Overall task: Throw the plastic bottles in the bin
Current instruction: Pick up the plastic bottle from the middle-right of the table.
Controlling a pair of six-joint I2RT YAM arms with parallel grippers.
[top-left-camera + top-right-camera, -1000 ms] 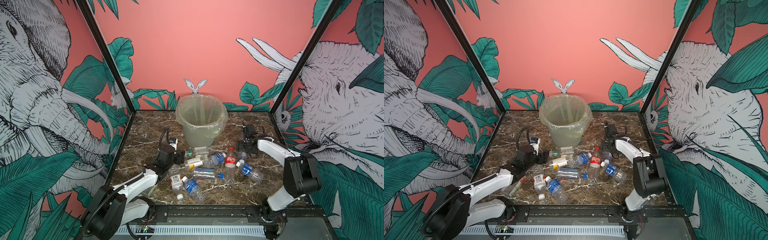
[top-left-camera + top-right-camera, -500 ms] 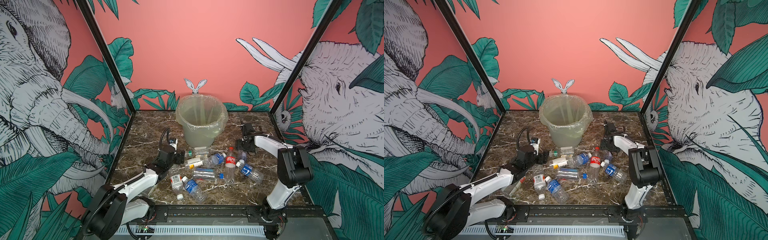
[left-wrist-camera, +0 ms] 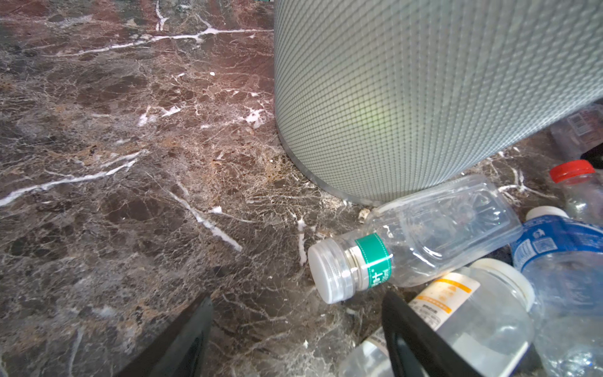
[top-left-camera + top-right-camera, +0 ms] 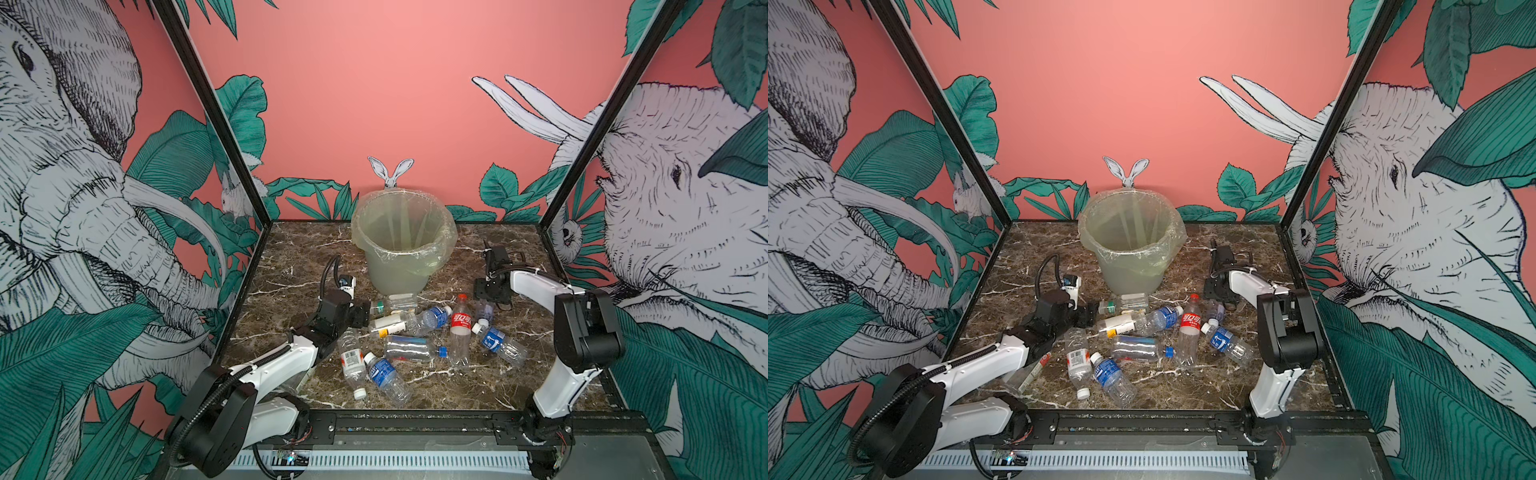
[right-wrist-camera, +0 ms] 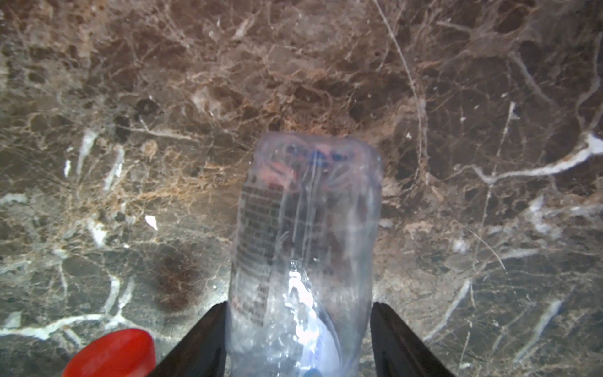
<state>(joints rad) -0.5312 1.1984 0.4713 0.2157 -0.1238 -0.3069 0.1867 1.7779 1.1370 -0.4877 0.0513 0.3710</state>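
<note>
Clear bottles (image 4: 417,332) lay heaped just near of the bin (image 4: 401,253), the right gripper (image 5: 298,339) astride one crumpled bottle (image 5: 306,235) with jaws touching its sides, seemingly to lift it, while the left gripper (image 3: 297,333) gaped empty beside a green-banded bottle (image 3: 414,241).

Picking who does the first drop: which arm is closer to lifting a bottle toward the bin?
Right. The right gripper already straddles a clear bottle, its fingers at both sides. The left gripper is open over bare marble, the green-banded bottle ahead of it. The bin looks empty.
</note>
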